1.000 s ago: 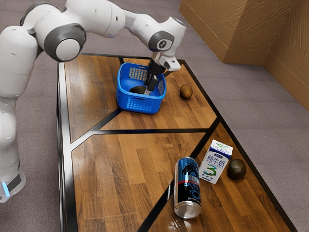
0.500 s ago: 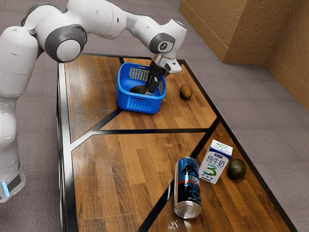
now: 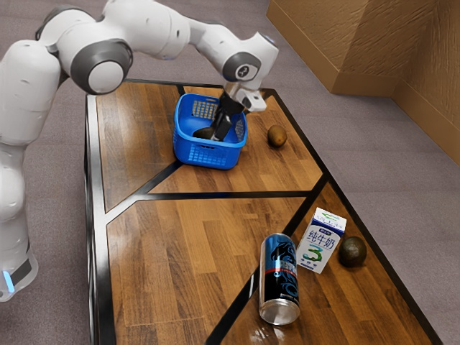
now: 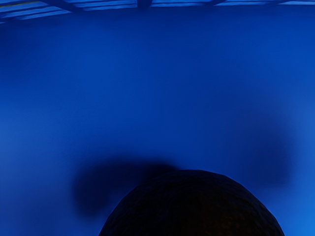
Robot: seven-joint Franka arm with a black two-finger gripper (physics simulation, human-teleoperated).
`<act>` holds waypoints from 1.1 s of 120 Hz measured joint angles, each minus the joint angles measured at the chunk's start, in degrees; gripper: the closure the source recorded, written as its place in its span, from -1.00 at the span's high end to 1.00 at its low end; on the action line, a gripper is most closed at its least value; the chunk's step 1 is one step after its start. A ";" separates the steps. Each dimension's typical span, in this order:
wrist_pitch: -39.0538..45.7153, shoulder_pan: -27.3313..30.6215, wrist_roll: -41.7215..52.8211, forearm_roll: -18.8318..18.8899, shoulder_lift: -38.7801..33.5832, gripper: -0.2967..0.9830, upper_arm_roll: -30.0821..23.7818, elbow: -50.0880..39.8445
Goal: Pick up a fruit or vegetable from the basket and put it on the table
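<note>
The gripper point(image 3: 218, 132) reaches down into the blue basket point(image 3: 208, 155) at the far part of the table. Against its lower end, toward the exterior view's left, lies a dark roundish fruit or vegetable point(image 3: 202, 134), partly hidden by the basket's near rim. I cannot tell whether the gripper is open or shut. In the wrist view the dark rounded fruit point(image 4: 192, 209) is just under the hand, with the basket's blue inside point(image 4: 147, 83) around it.
A brown oval fruit point(image 3: 277, 136) lies on the table just beside the basket. Nearer the camera are a milk carton point(image 3: 320, 241) and a blue-black can point(image 3: 279, 280) lying on its side, with a dark round fruit point(image 3: 352, 251) beside the carton.
Inside the basket, my gripper has shifted slightly toward the exterior view's left, and its lower end now overlaps more of the dark fruit. Everything on the table has stayed put.
</note>
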 joint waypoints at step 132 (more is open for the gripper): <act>-21.10 -16.45 -3.91 3.12 -10.39 0.04 -0.06 13.92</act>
